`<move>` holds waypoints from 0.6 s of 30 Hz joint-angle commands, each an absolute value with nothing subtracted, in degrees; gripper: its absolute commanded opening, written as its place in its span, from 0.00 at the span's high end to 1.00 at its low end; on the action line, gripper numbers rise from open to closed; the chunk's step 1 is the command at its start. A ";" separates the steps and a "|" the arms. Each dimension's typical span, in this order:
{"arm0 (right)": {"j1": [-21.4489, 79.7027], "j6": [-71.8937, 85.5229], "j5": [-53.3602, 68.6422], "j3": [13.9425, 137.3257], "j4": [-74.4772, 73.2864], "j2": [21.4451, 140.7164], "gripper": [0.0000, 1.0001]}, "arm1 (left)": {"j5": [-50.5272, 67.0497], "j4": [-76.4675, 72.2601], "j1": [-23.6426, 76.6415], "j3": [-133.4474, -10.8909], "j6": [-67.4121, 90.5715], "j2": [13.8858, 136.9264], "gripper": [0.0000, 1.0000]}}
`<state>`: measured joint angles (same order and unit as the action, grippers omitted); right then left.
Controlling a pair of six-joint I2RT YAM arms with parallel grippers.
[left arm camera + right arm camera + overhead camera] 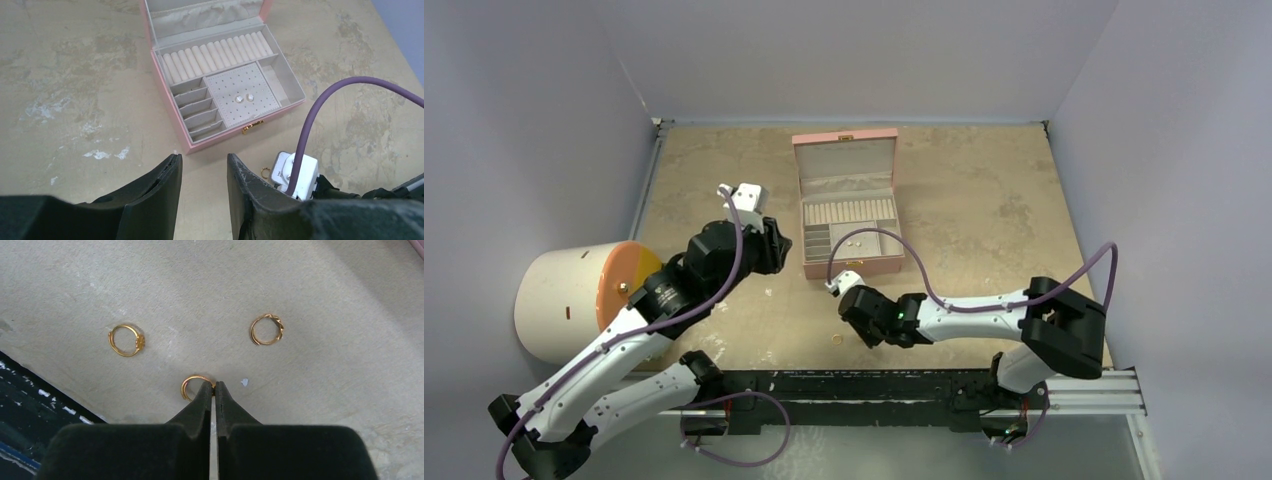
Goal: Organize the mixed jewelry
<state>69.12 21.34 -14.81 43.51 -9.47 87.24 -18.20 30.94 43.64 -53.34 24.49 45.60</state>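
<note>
In the right wrist view three thin gold rings lie on the beige table. My right gripper [213,384] is shut, its tips pinching the band of the middle ring [191,383]. The other two rings [125,340] [267,329] lie loose beyond it. From above, the right gripper [856,322] is low over the table in front of the open pink box [855,267], with one ring [837,341] beside it. My left gripper [202,167] [771,247] hovers open and holds nothing, left of the box [167,102]. Two pearl studs [244,99] sit on the box's perforated pad.
A white cylinder with an orange face [574,300] lies at the table's left edge by the left arm. The black rail [874,385] runs along the near edge. In the left wrist view, the right arm's white camera block [295,175] and purple cable [320,107] are close.
</note>
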 commanded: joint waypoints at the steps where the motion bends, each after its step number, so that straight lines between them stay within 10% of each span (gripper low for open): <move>1: 70.13 25.90 -19.69 46.46 -12.23 83.16 1.00 | -14.79 28.83 43.56 -51.44 28.39 43.95 0.63; 18: 70.66 31.64 -26.27 50.63 -13.00 69.08 1.00 | 8.78 -3.59 43.56 -27.76 58.13 36.02 0.59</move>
